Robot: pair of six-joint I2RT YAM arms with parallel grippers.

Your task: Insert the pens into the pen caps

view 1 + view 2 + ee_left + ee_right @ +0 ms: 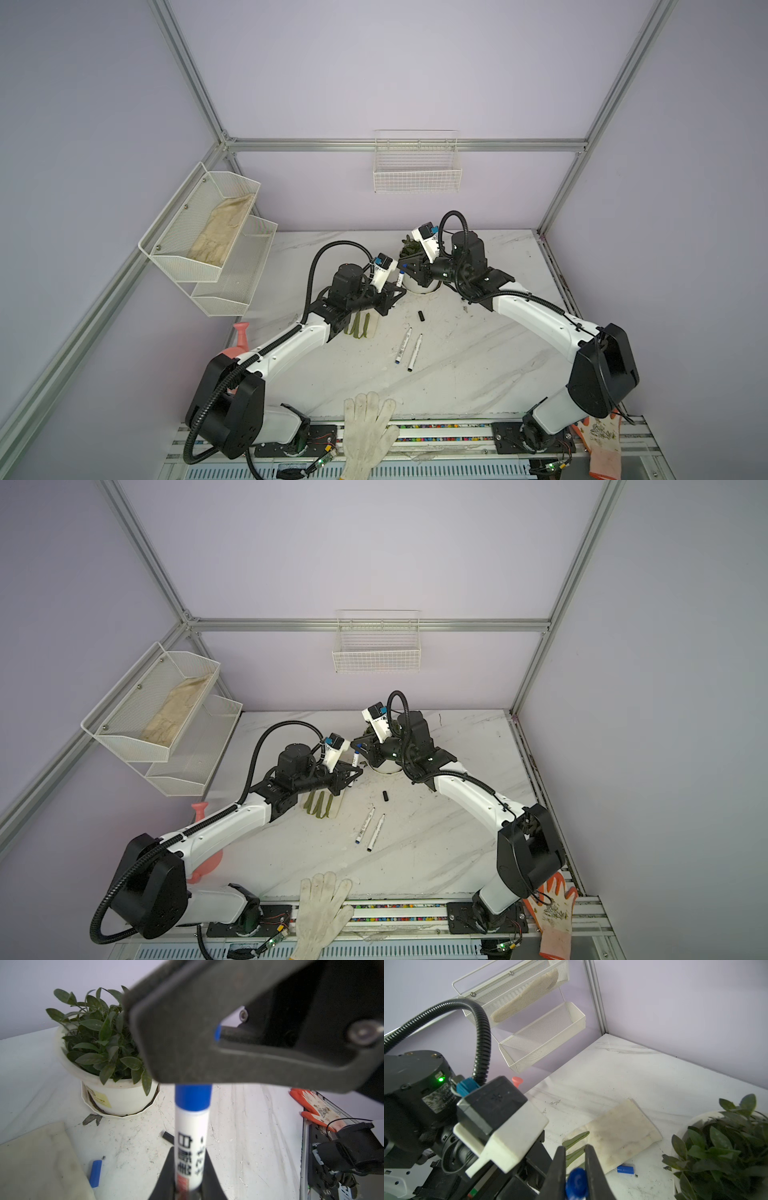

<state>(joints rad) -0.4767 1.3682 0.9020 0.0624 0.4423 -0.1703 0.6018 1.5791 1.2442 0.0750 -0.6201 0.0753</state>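
Marble tabletop [478,353], pen [192,1126] in left tool [189,1157], cap [576,1182] (blue) in right tool [575,1148]

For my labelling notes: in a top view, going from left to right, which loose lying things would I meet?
In order: pink bottle → olive-green strips → pen with blue end → pen with black end → orange glove. Left out, because they overlap others: white glove, black cap, plant pot.

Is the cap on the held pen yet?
On, at least partly: the blue cap hides the tip of the pen, meeting its white barrel. Fully seated: cannot tell.
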